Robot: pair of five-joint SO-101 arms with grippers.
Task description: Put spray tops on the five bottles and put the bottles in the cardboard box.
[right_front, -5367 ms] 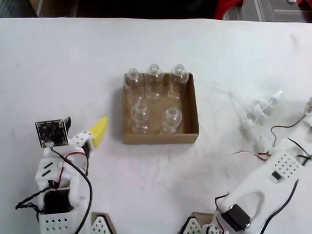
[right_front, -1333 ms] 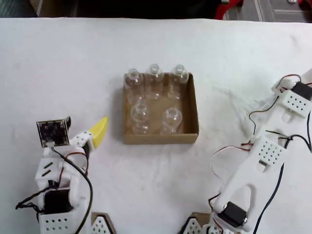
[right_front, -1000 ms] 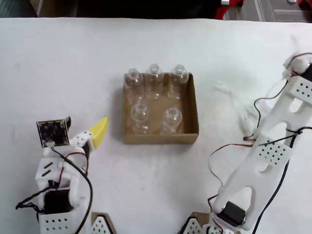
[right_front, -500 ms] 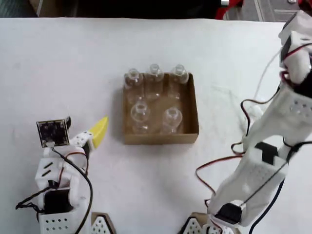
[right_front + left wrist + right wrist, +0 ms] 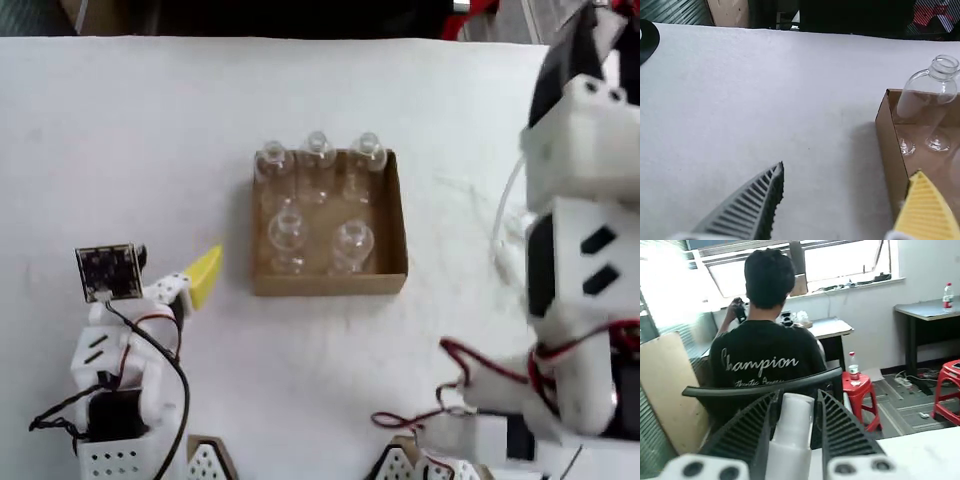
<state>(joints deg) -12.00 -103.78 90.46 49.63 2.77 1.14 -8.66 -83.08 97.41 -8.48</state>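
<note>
- Since the earlier frames the right arm (image 5: pixel 585 260) has swung up off the bench (image 5: pixel 150 130). It was low, out to the right of the cardboard box (image 5: pixel 395 215). It is now raised high over the bench's right side, close under the overhead camera.
- The right end effector (image 5: pixel 797 397) is clamped on a white spray top (image 5: pixel 790 440), which stands upright with one ribbed jaw pressed against each side.
- The left end effector (image 5: pixel 847 172) sits low over the bench, left of the box, where it was before. Its grey and yellow jaws are spread wide with nothing between them.
- The box lies mid-bench with five clear bottles (image 5: pixel 317 165) standing upright inside, three in the far row and two in the near row. All their necks are uncapped.
</note>
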